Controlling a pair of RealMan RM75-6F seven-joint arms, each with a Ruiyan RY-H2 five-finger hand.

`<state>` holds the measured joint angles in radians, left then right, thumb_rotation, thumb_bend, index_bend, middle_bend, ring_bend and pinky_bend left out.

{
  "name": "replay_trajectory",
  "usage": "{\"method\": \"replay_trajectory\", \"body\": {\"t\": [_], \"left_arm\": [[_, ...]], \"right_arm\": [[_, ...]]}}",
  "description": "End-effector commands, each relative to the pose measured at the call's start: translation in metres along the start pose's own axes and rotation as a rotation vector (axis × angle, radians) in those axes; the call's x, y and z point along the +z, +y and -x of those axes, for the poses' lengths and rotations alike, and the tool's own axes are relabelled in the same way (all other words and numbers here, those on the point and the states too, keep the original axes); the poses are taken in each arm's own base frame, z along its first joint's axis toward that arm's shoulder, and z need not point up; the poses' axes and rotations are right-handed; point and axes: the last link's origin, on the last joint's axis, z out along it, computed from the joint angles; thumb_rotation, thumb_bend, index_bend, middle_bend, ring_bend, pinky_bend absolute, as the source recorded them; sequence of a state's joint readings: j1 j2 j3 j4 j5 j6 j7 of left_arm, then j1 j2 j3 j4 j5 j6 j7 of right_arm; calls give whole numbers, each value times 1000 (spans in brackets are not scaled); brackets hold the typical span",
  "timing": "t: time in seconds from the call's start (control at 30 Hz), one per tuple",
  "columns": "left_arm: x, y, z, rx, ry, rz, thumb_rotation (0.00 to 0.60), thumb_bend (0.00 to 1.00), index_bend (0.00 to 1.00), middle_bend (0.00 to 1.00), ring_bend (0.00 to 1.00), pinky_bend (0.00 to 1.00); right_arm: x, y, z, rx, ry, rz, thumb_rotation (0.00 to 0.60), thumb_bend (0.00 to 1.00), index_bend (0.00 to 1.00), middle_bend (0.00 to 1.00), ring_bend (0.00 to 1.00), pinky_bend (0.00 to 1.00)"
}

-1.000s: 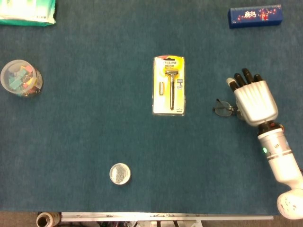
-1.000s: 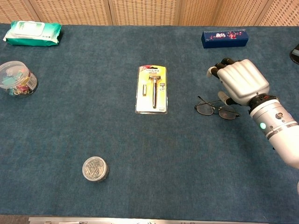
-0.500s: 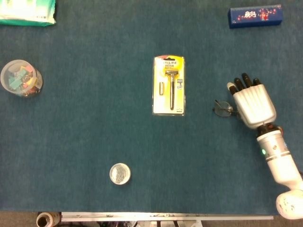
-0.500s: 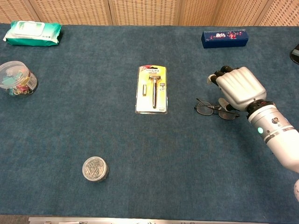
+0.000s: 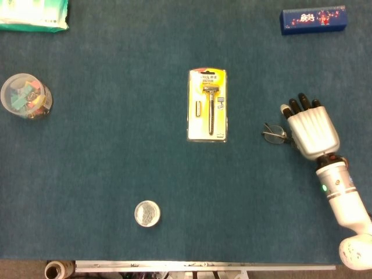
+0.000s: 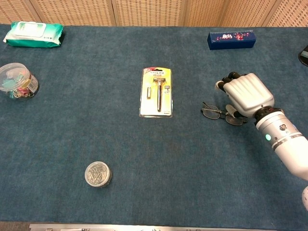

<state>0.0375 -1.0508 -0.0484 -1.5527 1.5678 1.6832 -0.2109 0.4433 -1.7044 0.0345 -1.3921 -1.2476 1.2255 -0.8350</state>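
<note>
The right hand [image 6: 246, 94] has sunk lower over the eyeglasses [image 6: 215, 113] and drawn back a little toward the near edge of the table, away from the blue box [image 6: 230, 40]. Its thumb now covers more of the glasses' right lens, and its fingers [image 5: 301, 103] curl further down.

The right hand [image 6: 246, 92] hangs palm down over the glasses [image 6: 216, 114], its fingers [image 6: 225, 82] curled forward and apart; whether it touches the frame cannot be told. Left of the hand lies a razor pack [image 6: 156, 92]. Beyond it sits a blue box [image 6: 231, 39]. Far to its left are a clip jar [image 6: 17, 81], a wipes pack [image 6: 33, 33] and, nearer, a small tin [image 6: 97, 173].
</note>
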Motion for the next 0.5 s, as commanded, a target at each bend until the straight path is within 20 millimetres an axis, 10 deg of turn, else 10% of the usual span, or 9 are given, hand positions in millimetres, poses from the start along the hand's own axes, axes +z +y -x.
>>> {"method": "replay_trajectory", "body": {"t": [0.03,0.5], "left_arm": [[0,0,0,0,0,-1,600,116,449,449,366,442],[1,0,0,2,-3,-4,600,116,449,449,366,442]], "right_arm": [[0,1,1,0,-3,2,600,316,310,311,191,401],[-4,5,1,33,9,8,600,319,310,311,191,401]]}}
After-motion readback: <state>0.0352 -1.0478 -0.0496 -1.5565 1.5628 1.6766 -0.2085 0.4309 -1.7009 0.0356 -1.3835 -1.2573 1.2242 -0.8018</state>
